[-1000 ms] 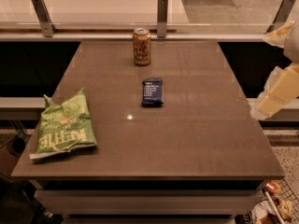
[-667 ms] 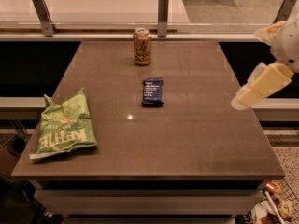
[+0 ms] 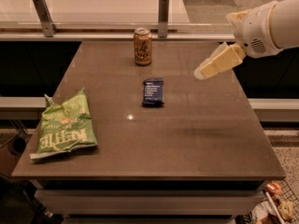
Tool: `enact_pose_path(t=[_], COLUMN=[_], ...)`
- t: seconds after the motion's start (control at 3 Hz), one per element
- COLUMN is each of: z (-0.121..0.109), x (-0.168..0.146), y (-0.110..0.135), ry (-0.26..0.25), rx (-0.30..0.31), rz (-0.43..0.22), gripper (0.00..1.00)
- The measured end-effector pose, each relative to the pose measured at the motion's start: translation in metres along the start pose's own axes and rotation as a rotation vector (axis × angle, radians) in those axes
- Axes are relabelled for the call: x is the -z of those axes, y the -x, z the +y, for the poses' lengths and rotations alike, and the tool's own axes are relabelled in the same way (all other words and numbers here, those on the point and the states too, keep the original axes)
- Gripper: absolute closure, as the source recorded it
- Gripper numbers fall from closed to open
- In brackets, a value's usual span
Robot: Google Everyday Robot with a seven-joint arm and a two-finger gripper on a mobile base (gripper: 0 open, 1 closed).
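a crumpled green chip bag (image 3: 65,127) lies at the left of the brown table (image 3: 201,139), and a tan soda can (image 3: 142,46) stands at the back. a dark blue rectangular snack packet (image 3: 153,92) lies mid-table, long axis front to back. nearest to it, up and to its right, hovers the cream gripper (image 3: 202,72), nothing seen in it and its spread unclear.

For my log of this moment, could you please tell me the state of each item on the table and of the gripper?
Can: upright, near the far edge of the table.
Blue packet: lying flat, mid-table.
Green chip bag: lying flat, crumpled, by the left edge.
Gripper: in the air over the table's right side, touching nothing, nearest the blue packet.
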State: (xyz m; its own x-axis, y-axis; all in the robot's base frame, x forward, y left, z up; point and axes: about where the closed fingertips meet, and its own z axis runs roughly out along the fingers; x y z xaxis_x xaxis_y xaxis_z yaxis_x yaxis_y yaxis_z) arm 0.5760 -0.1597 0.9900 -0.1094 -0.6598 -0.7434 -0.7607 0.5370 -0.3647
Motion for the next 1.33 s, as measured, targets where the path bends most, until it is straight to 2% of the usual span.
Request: enact_pose_path(t=[0.33,0.67,1.33], z=[-0.020,-0.021,-0.030], x=[-0.043,-0.050,-0.112], y=[0.013,0.015,0.018], ry=[0.021,0.030,0.075], rx=[-0.060,-0.067,-0.142], rz=[-0.080,-0.085,-0.184], gripper=[0.00,0.00,0.00])
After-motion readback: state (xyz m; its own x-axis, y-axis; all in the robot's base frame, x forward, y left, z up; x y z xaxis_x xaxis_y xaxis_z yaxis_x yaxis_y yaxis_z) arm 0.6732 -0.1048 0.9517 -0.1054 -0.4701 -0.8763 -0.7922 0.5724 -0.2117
